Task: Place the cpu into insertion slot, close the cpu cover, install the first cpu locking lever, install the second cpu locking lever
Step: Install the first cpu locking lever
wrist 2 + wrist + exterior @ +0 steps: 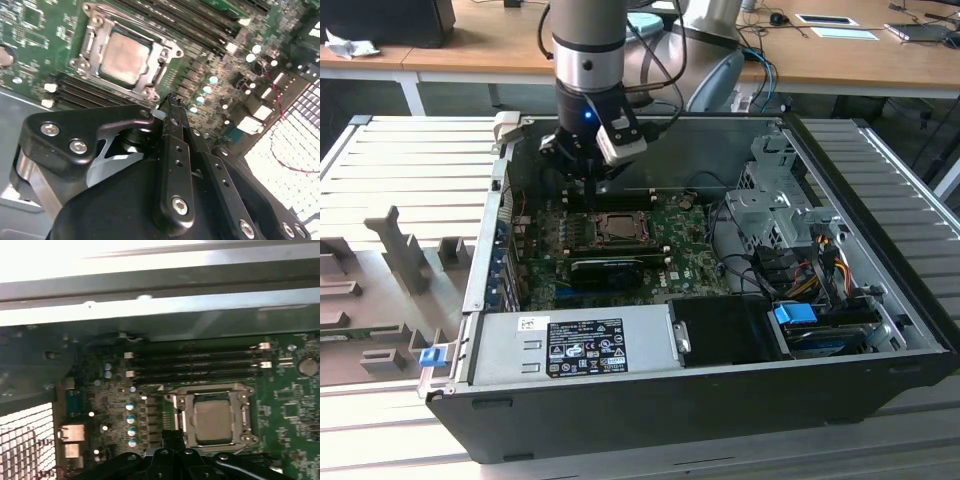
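The pale square cpu (124, 57) (214, 417) lies flat in the insertion slot (81, 63) on the green board, and I also see the cpu (618, 228) from outside. The silver cpu cover (93, 41) (183, 412) lies down around it, its window framing the chip. A thin lever rod (135, 24) runs along one side of the socket. My gripper (172, 104) (168, 437) hovers beside the socket, off the chip, its two black fingers pressed together with nothing between them. In the exterior view the gripper (588, 183) hangs just behind the socket, toward the case's back wall.
Long black memory slots (200, 367) (80, 91) flank the socket. A long black card (610, 268) lies in front of it. The power supply (570, 345), a drive cage (780, 200) with cables, and the case wall (150, 310) hem in the board.
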You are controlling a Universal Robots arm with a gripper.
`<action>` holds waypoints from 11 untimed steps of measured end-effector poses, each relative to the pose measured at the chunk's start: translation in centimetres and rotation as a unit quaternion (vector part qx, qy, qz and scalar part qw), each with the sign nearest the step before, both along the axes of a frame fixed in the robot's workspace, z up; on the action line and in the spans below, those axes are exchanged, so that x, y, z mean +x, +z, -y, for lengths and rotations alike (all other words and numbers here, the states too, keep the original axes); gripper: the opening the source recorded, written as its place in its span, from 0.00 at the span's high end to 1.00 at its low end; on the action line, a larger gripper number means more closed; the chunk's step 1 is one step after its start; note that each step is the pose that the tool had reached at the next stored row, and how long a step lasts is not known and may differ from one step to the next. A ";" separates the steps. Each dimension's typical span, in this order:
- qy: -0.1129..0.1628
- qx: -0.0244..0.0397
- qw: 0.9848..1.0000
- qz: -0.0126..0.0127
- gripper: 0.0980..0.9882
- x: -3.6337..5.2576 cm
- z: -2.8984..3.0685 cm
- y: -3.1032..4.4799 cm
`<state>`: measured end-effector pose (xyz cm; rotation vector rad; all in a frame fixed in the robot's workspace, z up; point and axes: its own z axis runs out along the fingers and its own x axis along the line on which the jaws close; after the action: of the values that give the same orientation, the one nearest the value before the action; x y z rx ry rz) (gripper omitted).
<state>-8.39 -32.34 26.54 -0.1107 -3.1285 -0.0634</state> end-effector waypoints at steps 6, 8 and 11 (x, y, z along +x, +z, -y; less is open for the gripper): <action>0.008 0.001 1.000 0.001 0.99 -1.28 -0.02 -0.46; 0.008 0.001 1.000 0.003 0.99 -1.60 -0.08 -0.49; 0.010 0.001 1.000 0.016 0.99 -1.71 -0.15 -0.53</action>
<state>-10.10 -32.20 26.00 -0.0800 -3.1609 -0.0675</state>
